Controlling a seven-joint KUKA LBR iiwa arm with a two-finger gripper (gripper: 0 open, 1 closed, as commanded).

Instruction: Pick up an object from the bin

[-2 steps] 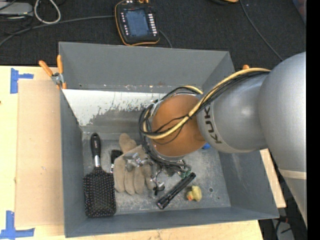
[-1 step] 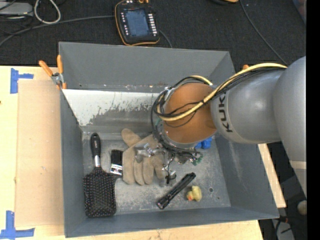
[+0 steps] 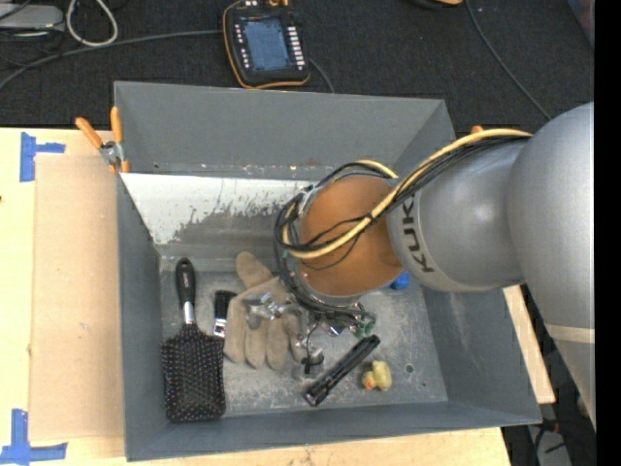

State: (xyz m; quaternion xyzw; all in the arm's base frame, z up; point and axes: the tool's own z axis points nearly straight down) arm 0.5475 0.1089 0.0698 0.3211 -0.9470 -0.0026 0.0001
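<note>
My gripper (image 3: 310,346) hangs low over the middle of the bin floor, beneath the arm's orange cover. It is at the right edge of a tan work glove (image 3: 254,336) that lies flat, and whether it touches the glove is unclear. A black stick-like thing (image 3: 341,369) lies slanted just right of and below the gripper. A small yellow thing (image 3: 376,377) sits beside the stick's right end.
A black hairbrush (image 3: 192,375) lies along the bin's left side, handle pointing to the back. A small black and white thing (image 3: 222,311) lies between brush and glove. A bit of blue (image 3: 400,282) peeks out behind the arm. The arm covers the bin's right half.
</note>
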